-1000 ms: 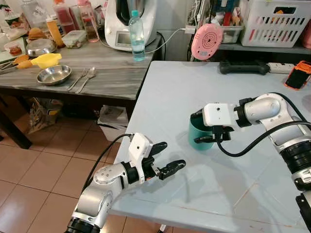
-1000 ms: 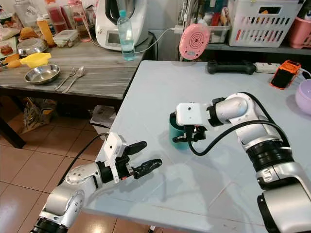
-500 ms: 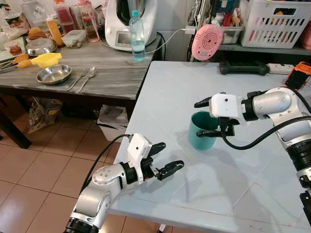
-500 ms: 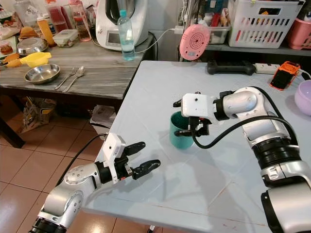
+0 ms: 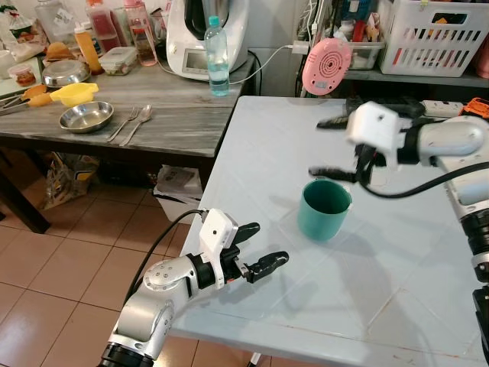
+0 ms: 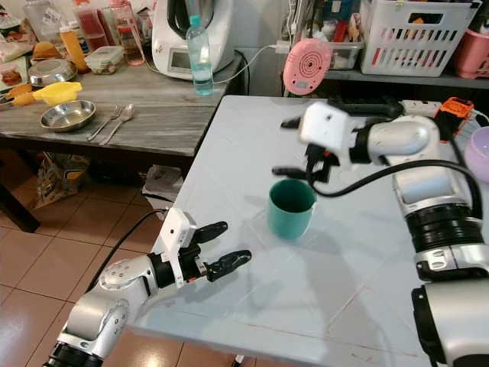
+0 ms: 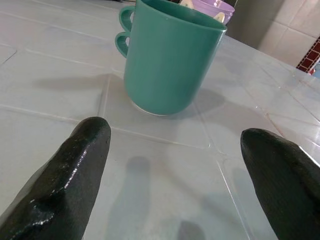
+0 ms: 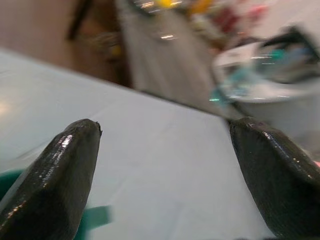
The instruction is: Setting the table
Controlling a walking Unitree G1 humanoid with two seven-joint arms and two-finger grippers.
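1. Lower left of the head views: the left gripper (image 5: 256,246) reaches over the near edge of the pale blue table (image 5: 397,260). Its two black fingers are spread wide apart, holding nothing and touching nothing, with the tips pointing toward the middle of the frame.
2. In the left wrist view, the two fingertips (image 7: 75,165) frame a teal mug (image 7: 167,55) that stands well clear of them, with bare tabletop between.
3. Centre of the head views: the teal mug (image 5: 325,209) stands upright on the pale blue table. It is a plain, straight-sided cup with an open, dark interior. The left wrist view shows a looped double handle on one side and a lilac bowl (image 7: 207,6) just behind its rim.
4. Upper right of centre: the right gripper (image 5: 327,147) hangs in the air above and slightly behind the mug, released and not touching it. Its fingers are wide apart, one near the mug's rim level and one higher. The arm is motion-blurred.
5. In the right wrist view, the fingertips (image 8: 55,185) are far apart over blurred tabletop, with a sliver of teal at the lower edge.
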